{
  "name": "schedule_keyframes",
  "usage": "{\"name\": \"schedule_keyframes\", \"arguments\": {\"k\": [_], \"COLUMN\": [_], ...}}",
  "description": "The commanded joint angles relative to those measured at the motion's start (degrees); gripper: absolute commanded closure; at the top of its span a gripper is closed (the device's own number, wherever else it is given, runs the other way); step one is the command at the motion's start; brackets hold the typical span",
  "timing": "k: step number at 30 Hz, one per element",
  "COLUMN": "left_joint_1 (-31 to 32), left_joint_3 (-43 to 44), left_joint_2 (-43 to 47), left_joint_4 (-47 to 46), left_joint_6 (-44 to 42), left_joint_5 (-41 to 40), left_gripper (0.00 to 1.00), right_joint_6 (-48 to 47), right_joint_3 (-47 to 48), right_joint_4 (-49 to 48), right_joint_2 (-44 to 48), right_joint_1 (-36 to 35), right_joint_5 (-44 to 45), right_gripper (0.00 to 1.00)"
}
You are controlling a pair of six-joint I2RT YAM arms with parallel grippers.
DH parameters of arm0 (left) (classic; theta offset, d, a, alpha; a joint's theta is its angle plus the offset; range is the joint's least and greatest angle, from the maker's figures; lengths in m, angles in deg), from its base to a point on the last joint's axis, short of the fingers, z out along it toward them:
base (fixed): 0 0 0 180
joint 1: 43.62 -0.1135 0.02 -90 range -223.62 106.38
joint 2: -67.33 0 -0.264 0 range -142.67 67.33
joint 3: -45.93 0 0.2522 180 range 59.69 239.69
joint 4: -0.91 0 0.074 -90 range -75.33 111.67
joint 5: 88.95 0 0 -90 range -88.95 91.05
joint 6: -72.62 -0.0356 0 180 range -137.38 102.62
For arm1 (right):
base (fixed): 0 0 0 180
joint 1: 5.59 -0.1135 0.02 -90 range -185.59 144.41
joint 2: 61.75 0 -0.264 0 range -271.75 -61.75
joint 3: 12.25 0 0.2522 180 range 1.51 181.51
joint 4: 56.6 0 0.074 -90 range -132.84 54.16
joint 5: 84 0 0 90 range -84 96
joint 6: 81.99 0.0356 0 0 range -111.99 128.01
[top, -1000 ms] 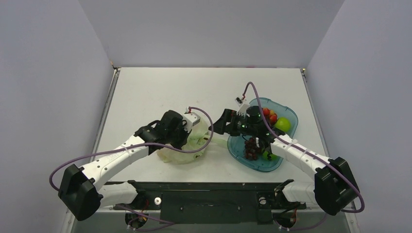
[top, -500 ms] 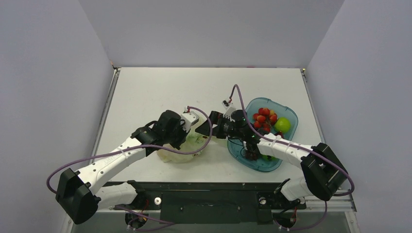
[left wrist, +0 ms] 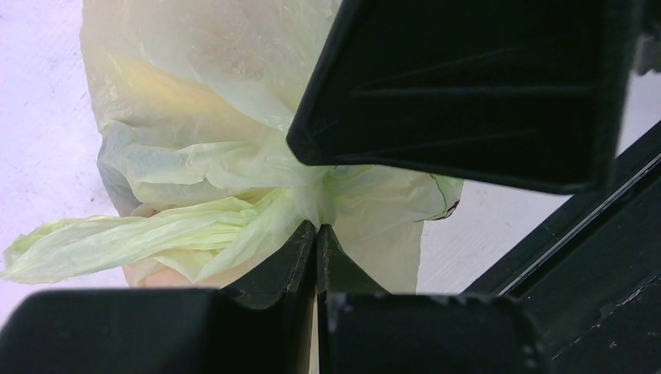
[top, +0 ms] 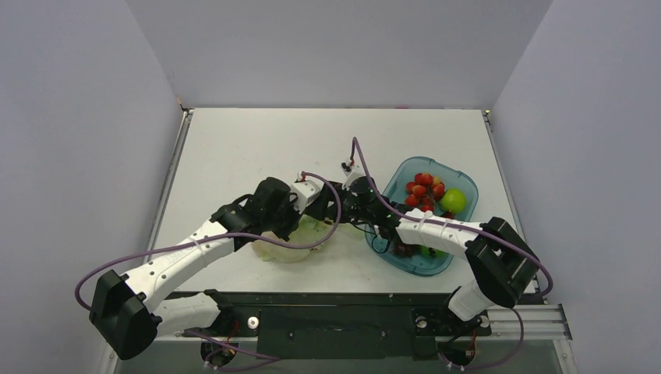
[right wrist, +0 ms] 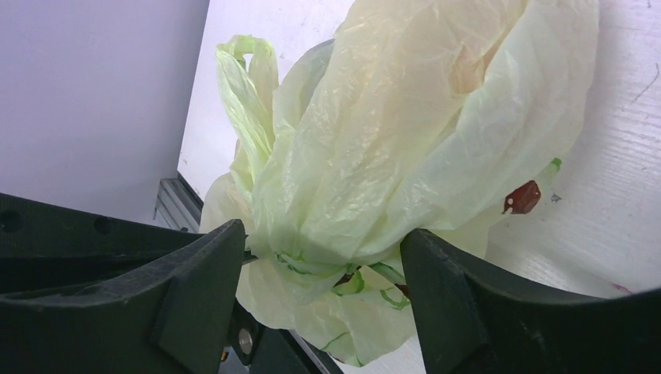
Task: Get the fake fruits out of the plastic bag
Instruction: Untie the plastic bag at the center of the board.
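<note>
The pale-green plastic bag (top: 300, 238) lies crumpled on the table between the two arms. My left gripper (top: 300, 214) is shut on a fold of the plastic bag (left wrist: 234, 195), pinched at its tips (left wrist: 316, 227). My right gripper (top: 323, 209) is open at the bag's right edge, and its jaws stand either side of a bulge of the plastic bag (right wrist: 390, 156). A yellow tint and an orange tint show through the film. No fake fruits show clearly inside the bag.
A blue tray (top: 460, 181) to the right holds a small red cluster (top: 422, 188), a round green fruit (top: 454, 201) and dark purple grapes (top: 404, 249), partly behind the right arm. The table's front rail is just below the bag.
My right gripper has left the blue tray and moved left to the bag's right edge. The left gripper has kept its hold on the bag, almost still.
</note>
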Motion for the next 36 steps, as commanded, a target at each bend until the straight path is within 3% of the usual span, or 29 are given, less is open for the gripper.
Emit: {"name": "schedule_keyframes", "arguments": {"k": [1,4,6,8,9,11,19,29,36], "left_joint_1": [0.7,1.1,1.1,1.2,1.2,1.5,1.8,1.8,1.7], "left_joint_3": [0.4,0.6,0.9,0.9,0.9,0.9,1.9,-1.9,-4.9], "left_joint_2": [-0.2,-1.1,-1.5,-1.6,-1.5,-1.4,0.4,11.8,20.6], "left_joint_4": [-2.9,-2.6,-2.3,-2.3,-2.5,-2.5,-1.2,-5.7,-9.6], "left_joint_6": [-1.0,-1.0,-1.0,-0.9,-0.9,-0.4,0.8,-0.7,-1.2], "left_joint_5": [1.8,1.7,1.8,1.8,1.6,0.1,-9.1,-18.5,-26.6], "left_gripper": [1.0,1.0,1.0,1.0,1.0,1.0,1.0,1.0,1.0], "right_joint_6": [-2.4,-3.8,-3.8,-2.8,-2.2,-2.5,-2.6,-11.4,-13.5], "right_joint_3": [3.8,4.4,4.0,3.2,2.7,2.1,-1.5,4.1,8.7], "right_joint_4": [0.1,1.0,0.0,-2.0,-2.9,-4.7,-5.7,8.9,11.5], "right_joint_2": [-0.9,-1.0,-1.0,-1.1,-1.2,-1.2,2.5,3.0,0.4], "right_joint_1": [-1.8,-2.1,-2.0,-1.7,-1.3,-0.2,8.5,17.4,19.9], "right_joint_5": [2.8,3.0,2.6,2.2,0.9,-1.1,-3.7,-6.0,-11.8], "right_gripper": [0.35,0.41,0.51,0.71,0.87,1.0,1.0,1.0,1.0]}}
